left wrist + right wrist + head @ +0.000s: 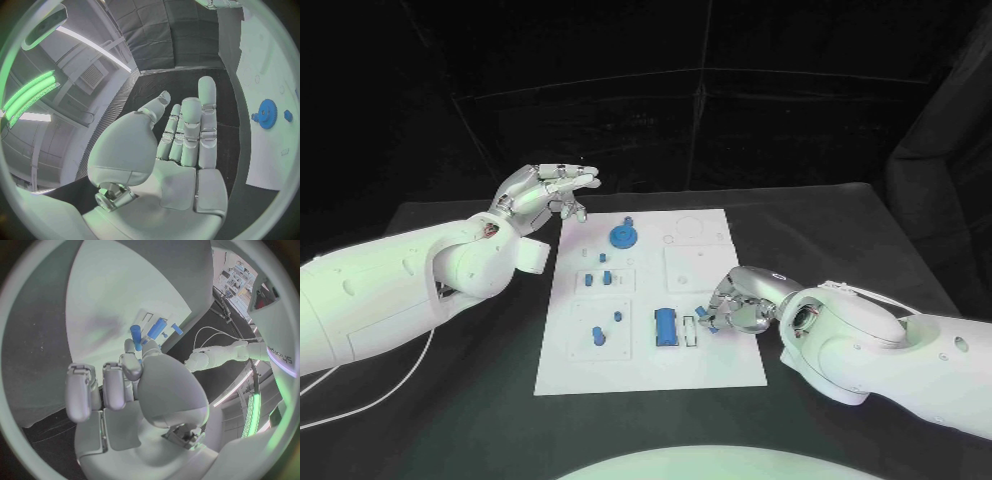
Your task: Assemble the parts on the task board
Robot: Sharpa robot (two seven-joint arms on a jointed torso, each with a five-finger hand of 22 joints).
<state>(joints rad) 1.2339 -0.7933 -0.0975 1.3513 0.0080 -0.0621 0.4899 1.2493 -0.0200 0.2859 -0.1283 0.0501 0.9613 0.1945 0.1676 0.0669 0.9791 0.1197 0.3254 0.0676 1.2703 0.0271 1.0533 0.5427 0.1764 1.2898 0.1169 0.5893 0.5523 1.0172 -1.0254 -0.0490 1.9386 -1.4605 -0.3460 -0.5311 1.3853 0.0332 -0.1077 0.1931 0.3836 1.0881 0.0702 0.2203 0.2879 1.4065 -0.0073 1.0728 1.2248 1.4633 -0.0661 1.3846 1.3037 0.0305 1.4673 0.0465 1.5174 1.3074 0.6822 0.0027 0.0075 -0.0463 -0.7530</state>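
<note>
Here the white task board [711,365] lies in the middle of the black tabletop [877,240], with small blue parts spread over it. The right hand [737,300] hovers at the board's right edge, its fingers [130,365] curled in around a small blue peg [135,336] that sticks out beyond the fingertips, just beside the blue rectangular block [668,327] on the board. The left hand [545,188] hovers off the board's far left corner, holding nothing, its fingers [206,107] stretched out and slightly apart; the blue gear [626,237] stands on the board near it, apart from those fingertips.
</note>
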